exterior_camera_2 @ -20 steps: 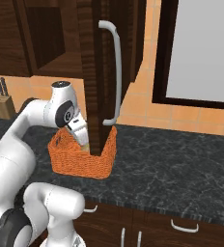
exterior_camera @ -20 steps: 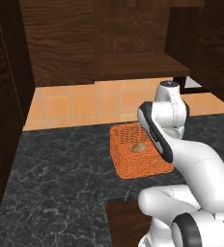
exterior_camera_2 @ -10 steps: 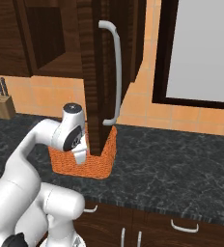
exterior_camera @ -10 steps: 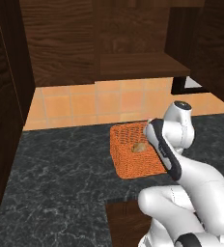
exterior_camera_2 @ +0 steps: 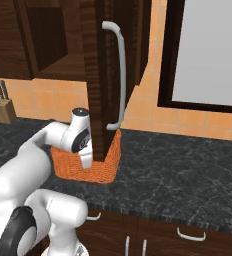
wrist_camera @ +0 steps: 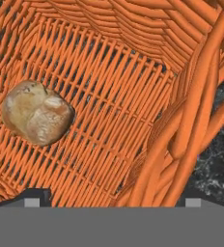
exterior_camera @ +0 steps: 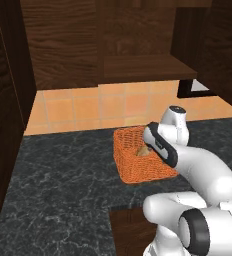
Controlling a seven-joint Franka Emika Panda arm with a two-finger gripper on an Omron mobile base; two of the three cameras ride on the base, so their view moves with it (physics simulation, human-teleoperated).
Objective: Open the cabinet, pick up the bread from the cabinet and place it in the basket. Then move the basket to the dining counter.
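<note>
The basket [exterior_camera: 138, 165], orange and woven, sits on the black marbled worktop [exterior_camera: 63, 190] and serves as the reference for everything else. Inside it, on the woven floor, lies the bread [wrist_camera: 36, 112], a lumpy tan roll resting toward one side of the basket's bottom and apart from the nearest wall; from the left base view a sliver of the roll [exterior_camera: 144, 150] shows just above the basket's near rim, beside the arm. The end effector [wrist_camera: 109, 201] hangs low over the basket's interior close to one corner, its two dark fingertips [wrist_camera: 33, 199] spread wide at the bottom of the hand view with the basket's rim showing between them, one over the woven floor and the other close to the thick rim strands where the worktop's dark stone shows beyond. In the right base view the basket [exterior_camera_2: 103, 165] stands directly below the open door of the cabinet [exterior_camera_2: 100, 75], whose long silver bar handle [exterior_camera_2: 119, 75] runs vertically above the basket's right side; the arm's wrist comes down in front of the basket's left half. Above and behind the basket in the left base view, the cabinet's wooden shelf [exterior_camera: 143, 67] is visible, with orange tiled wall [exterior_camera: 88, 107] between it and the worktop. A knife block [exterior_camera_2: 3, 107] stands on the worktop well to the left of the basket.
</note>
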